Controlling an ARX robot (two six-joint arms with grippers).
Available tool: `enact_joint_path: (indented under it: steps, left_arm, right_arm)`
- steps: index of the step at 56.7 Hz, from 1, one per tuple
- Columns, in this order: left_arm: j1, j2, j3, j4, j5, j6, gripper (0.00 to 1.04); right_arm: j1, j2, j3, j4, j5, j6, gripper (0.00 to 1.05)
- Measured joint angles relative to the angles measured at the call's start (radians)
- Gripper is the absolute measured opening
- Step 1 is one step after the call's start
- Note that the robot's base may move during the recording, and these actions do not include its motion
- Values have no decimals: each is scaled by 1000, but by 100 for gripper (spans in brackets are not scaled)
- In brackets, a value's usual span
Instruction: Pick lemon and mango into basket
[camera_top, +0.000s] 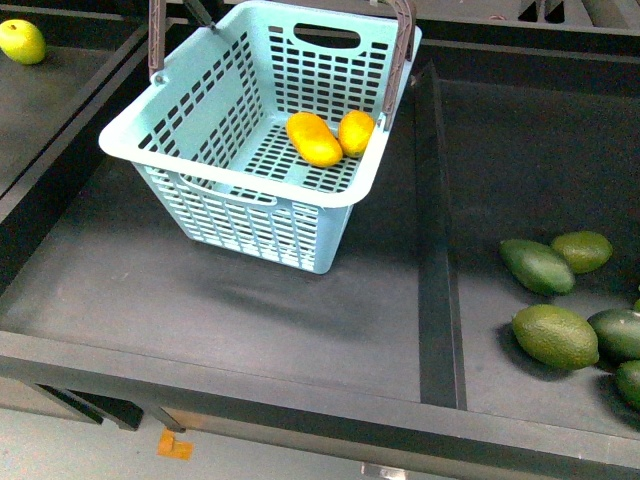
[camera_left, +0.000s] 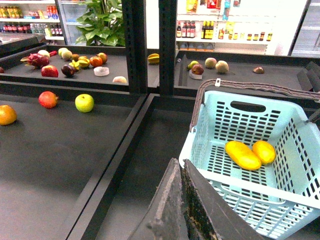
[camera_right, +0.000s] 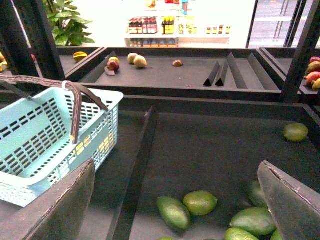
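Note:
The pale turquoise basket stands in the middle shelf compartment with its brown handle up. On its slotted floor the long yellow-orange mango lies touching the shorter, rounder lemon. Neither arm shows in the front view. In the left wrist view my left gripper is shut and empty, just outside the basket's near rim, with the mango and lemon inside. My right gripper is wide open and empty above the green fruits, with the basket off to its side.
Several dark green oval fruits lie in the right compartment, past a raised black divider. A green apple sits in the left compartment, near a red apple and an orange. The shelf's front lip runs along the near side.

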Motion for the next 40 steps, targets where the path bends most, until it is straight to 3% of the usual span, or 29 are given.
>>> enact_joint_path:
  steps: [40]
  left_arm:
    - [0, -389, -1, -371, 0, 0, 3]
  right_arm:
    - [0, 0, 0, 0, 0, 0, 96]
